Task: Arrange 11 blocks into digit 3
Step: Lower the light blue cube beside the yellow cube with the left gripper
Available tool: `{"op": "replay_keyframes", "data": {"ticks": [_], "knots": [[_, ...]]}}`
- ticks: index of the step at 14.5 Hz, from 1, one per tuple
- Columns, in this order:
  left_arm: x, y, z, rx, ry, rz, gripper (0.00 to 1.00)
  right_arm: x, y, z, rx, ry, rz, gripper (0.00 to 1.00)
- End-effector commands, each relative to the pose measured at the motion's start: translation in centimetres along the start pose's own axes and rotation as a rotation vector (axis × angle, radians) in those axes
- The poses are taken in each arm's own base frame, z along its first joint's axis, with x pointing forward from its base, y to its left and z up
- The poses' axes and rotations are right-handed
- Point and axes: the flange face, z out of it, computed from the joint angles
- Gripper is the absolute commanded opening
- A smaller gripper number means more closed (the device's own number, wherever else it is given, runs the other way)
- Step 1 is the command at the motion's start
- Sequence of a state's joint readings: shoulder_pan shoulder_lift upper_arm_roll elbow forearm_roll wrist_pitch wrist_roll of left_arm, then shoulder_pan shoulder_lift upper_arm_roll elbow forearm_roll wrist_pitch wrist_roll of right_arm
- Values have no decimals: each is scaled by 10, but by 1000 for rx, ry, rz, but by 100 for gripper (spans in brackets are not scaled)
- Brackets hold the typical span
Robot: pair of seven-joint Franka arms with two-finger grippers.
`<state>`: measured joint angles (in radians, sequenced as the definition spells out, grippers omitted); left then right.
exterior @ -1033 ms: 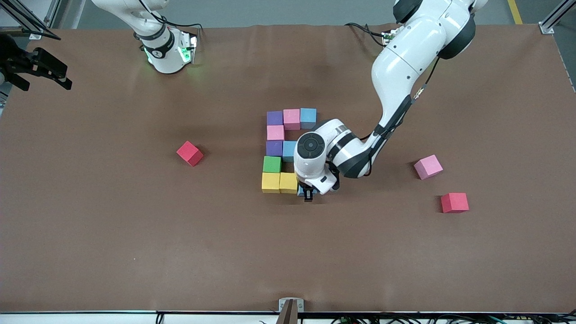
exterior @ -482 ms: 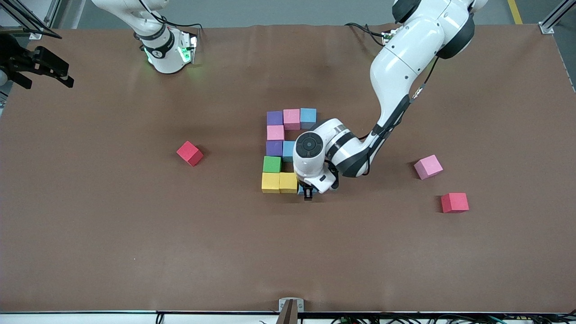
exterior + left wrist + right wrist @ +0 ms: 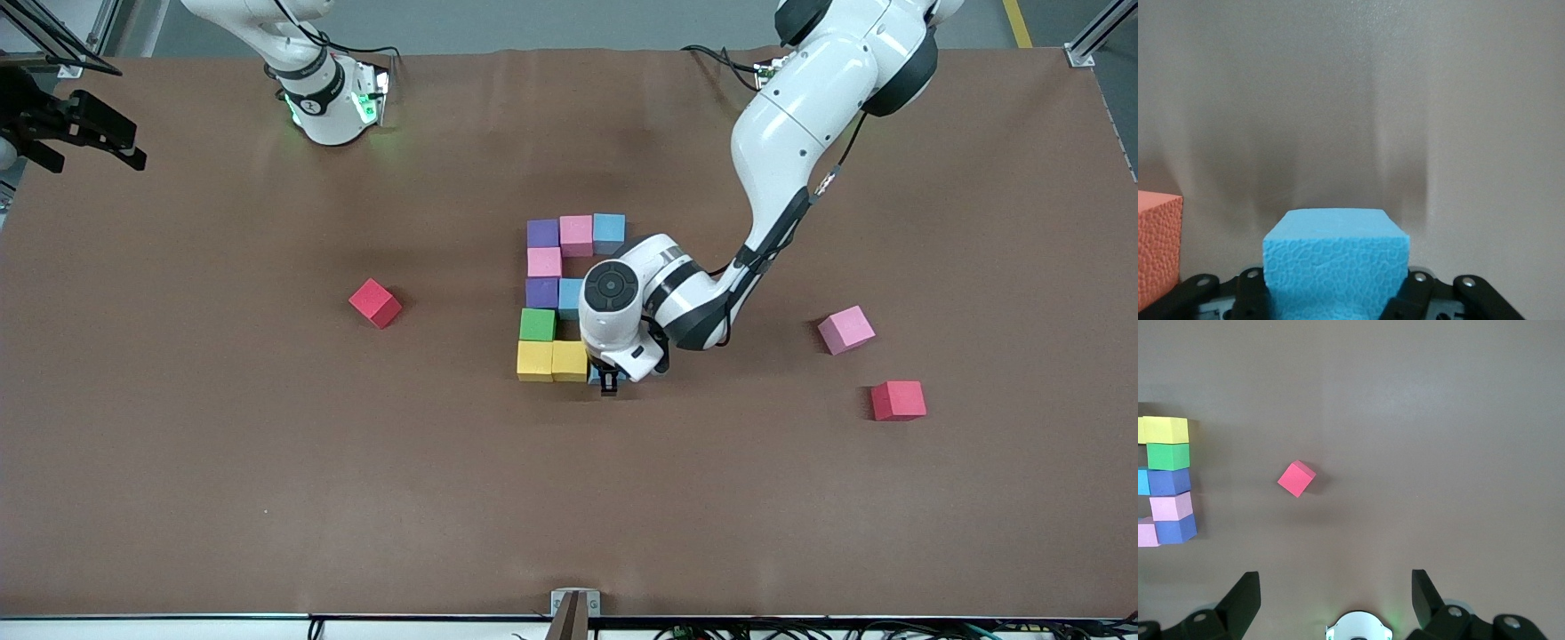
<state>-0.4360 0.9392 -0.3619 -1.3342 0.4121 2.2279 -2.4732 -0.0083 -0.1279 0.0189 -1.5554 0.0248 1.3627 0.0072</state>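
Beside the yellow pair at the near end of the forming digit 3 (image 3: 560, 298), the left claw (image 3: 609, 384) stands low at the surface (image 3: 267, 462), closed on a light blue block (image 3: 1336, 267). The left wrist view shows its fingers (image 3: 1415, 293) pressed against the cube's two sides, with an orange block (image 3: 1158, 247) just beside it. From the front view the held cube is almost wholly hidden under the wrist, so it cannot be told whether it already rests on the surface.

The step in hand appears to be seating this cube as the third of the bar nearest the front camera. The next move likely calls for the cube to sit flush against the yellow block (image 3: 570, 360), square to the row, and then for the fingers to part and lift straight up without dragging the soft foam or nudging its neighbours.

Counted in the front view, the figure shows two purple, two pink, two light blue, one green and two yellow cubes. With the held blue one and the orange one seen only from the wrist, that would make eleven. Off the figure lie a loose pink block (image 3: 845, 330) and two red cubes, one (image 3: 898, 400) toward the left arm's end and one (image 3: 374, 303) toward the right arm's end.

The right claw (image 3: 84, 142) waits with jaws wide apart and empty, at the edge of the surface at the right arm's end.
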Motion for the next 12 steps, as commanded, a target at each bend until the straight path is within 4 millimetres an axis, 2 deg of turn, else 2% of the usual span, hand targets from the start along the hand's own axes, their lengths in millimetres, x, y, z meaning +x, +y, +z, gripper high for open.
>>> {"op": "replay_keyframes", "data": {"ticks": [1,4,12], "knots": [[0,-3,-3,-28,36,14,100,-5,4,0,8,-4,0,100],[-1,-5,0,-42,53,38,100,-5,4,1,8,-7,2,100],[-4,-6,-11,-45,57,43,100,-6,6,0,13,-9,1,100]]}}
